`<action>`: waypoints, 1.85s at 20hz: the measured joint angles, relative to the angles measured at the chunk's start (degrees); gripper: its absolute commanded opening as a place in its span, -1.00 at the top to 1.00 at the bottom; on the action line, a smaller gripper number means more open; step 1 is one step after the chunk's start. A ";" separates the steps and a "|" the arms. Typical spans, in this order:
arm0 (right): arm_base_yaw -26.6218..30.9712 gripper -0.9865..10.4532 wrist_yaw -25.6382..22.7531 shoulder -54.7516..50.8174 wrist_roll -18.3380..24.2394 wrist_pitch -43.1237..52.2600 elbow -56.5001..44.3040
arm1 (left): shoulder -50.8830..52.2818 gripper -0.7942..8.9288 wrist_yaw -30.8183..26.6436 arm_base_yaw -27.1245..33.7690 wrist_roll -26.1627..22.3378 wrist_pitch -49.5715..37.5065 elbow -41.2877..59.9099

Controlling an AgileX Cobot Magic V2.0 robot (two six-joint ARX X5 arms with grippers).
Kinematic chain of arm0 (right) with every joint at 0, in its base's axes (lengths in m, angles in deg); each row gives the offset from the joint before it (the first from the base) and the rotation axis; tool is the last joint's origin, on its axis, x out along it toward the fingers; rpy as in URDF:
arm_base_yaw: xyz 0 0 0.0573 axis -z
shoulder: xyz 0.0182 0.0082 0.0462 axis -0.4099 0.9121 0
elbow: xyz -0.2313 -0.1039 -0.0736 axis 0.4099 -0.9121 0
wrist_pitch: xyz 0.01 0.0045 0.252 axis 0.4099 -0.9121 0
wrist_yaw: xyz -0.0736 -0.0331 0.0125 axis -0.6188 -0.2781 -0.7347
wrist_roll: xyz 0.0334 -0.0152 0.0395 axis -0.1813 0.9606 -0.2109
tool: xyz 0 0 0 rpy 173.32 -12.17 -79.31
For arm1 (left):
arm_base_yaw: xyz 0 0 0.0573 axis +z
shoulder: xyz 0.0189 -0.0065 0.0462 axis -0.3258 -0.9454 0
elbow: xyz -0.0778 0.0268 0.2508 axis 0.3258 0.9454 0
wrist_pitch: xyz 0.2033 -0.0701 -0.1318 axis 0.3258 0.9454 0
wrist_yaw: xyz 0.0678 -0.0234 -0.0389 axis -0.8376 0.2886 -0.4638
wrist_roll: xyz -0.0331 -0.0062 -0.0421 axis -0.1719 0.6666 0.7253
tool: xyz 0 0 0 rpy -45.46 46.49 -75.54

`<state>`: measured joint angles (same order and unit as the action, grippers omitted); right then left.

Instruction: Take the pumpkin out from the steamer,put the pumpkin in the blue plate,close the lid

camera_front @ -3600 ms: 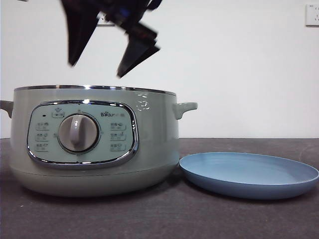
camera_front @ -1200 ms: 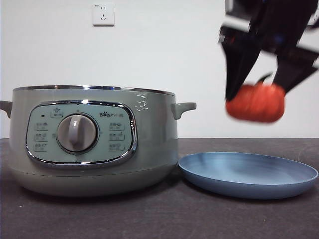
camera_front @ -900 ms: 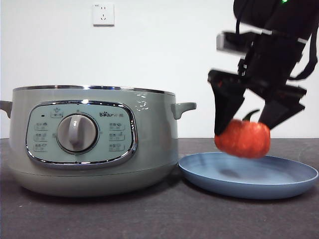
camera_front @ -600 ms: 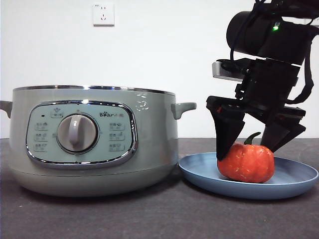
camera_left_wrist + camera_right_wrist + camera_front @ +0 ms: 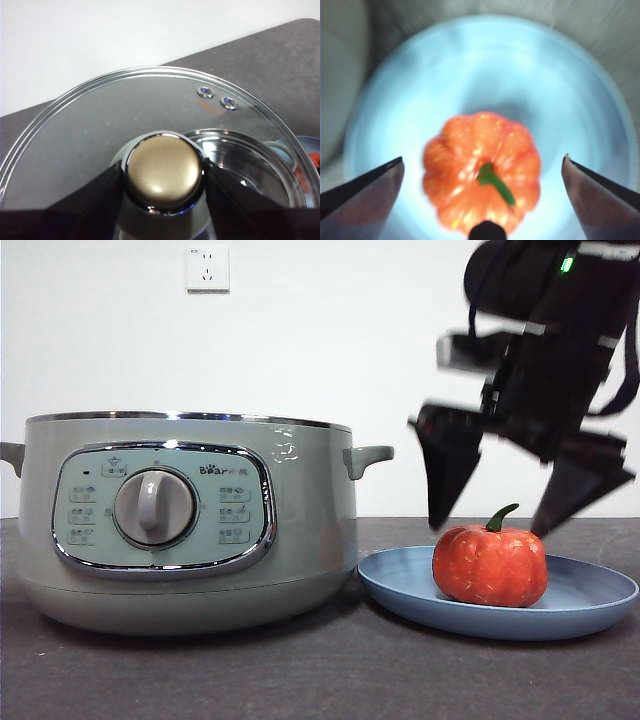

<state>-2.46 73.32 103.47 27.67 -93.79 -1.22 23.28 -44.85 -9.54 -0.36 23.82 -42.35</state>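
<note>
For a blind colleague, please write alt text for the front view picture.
An orange pumpkin sits in a blue plate on a dark table, with the right claw open just above it, not touching. To the left stands a pale green steamer without its lid.

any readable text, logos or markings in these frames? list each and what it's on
"Bear": brand logo on the steamer control panel, right of the dial.
Panel button labels: too small to read.
Orange mark on the glass lid near its two vent holes: blurred, unreadable.
Pumpkin, blue plate: no text.
</note>
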 measured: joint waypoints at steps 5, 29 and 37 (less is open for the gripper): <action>0.00 -0.27 -0.11 -10.86 -0.20 -2.51 0.00 | -5.31 0.85 4.63 0.02 0.00 -0.31 0.00; 0.74 -0.27 -4.72 -33.31 -0.20 -6.60 0.00 | -29.48 0.85 14.49 0.00 0.00 -5.42 0.00; 0.79 -0.27 -4.72 -33.31 -0.20 -6.58 0.00 | -31.39 0.84 14.75 -0.02 -0.42 -5.75 -0.61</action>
<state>-1.67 68.60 70.16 27.48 -100.37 -1.22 -8.10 -30.10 -9.56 -0.78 18.07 -42.96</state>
